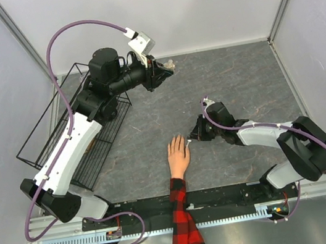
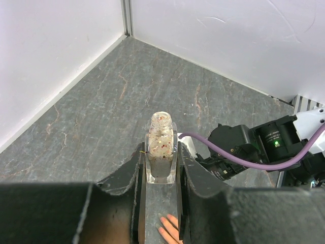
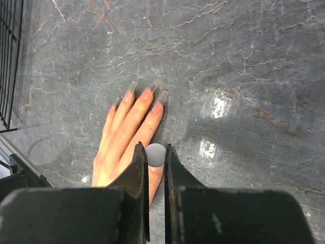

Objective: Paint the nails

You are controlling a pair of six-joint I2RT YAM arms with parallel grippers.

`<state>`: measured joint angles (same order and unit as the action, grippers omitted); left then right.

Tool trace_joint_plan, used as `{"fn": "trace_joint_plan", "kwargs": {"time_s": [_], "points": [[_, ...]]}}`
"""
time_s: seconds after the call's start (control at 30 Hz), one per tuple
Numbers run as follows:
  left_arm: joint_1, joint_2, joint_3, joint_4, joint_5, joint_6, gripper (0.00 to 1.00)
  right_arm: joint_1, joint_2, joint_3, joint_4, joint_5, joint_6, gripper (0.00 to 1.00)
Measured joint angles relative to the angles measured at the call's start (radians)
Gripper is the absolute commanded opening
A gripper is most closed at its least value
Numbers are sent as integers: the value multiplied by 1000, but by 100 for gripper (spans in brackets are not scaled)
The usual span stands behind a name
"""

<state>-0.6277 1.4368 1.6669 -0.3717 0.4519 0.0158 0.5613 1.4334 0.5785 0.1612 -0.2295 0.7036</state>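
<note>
At the table's (image 1: pixel 238 84) near edge the mannequin hand (image 1: pixel 178 156) lies flat, its nails (image 3: pixel 147 93) pointing toward the far wall. The right gripper (image 3: pixel 155 152) pinches a round grey cap (image 3: pixel 156 155) over the hand. The left gripper (image 2: pixel 161 160), well apart, clamps an open speckled polish bottle (image 2: pixel 161 142).

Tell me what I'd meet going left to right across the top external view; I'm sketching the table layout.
wire rack → mannequin hand → right gripper
</note>
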Motion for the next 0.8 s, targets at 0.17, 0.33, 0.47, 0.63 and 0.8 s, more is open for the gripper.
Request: {"fn": "trace_joint_plan", "kwargs": {"time_s": [0.17, 0.33, 0.47, 0.63, 0.8], "points": [[0, 0, 0, 0, 0, 0, 2, 1, 23, 0, 3, -2, 0, 0], [0, 0, 0, 0, 0, 0, 2, 4, 24, 0, 3, -2, 0, 0], [0, 0, 0, 0, 0, 0, 2, 5, 35, 0, 11, -6, 0, 0], [0, 0, 0, 0, 0, 0, 2, 5, 53, 0, 14, -6, 0, 0], [0, 0, 0, 0, 0, 0, 2, 5, 75, 12, 19, -7, 0, 0]]}}
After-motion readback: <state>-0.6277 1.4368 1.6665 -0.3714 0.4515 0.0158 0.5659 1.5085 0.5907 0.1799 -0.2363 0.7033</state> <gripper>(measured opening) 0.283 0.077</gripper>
